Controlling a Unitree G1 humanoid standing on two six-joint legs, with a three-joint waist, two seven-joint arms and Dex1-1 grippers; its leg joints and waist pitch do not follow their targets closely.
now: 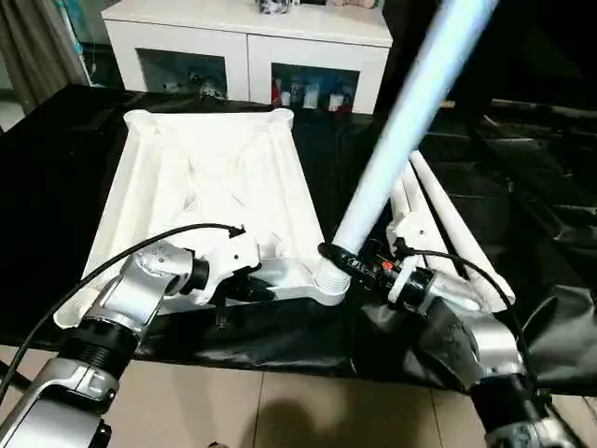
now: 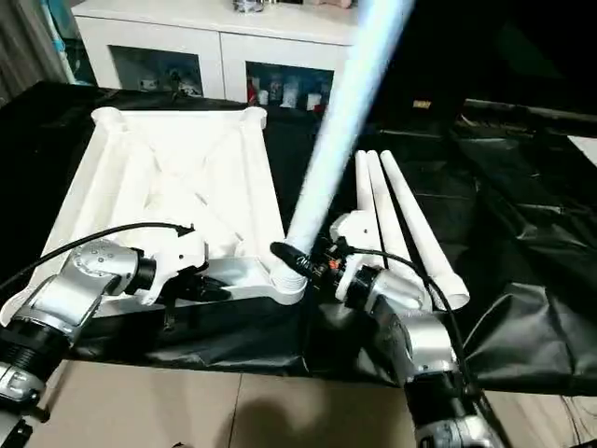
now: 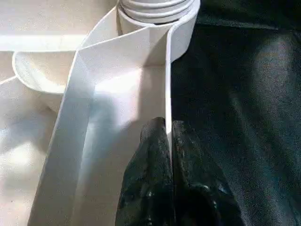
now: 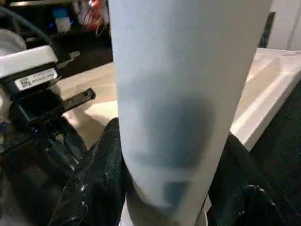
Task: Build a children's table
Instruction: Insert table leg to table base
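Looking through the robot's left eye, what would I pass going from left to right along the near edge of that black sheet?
The left gripper pinching the near rim of the upside-down white plastic ribbed table top → the right gripper holding the long white tapered tube leg at the corner socket → three spare white tube legs lying on the black sheet.

Black sheet (image 1: pixel 522 177) right of the three spare legs (image 1: pixel 438 219) lies open; cabinet (image 1: pixel 247 42) blocks the far side.
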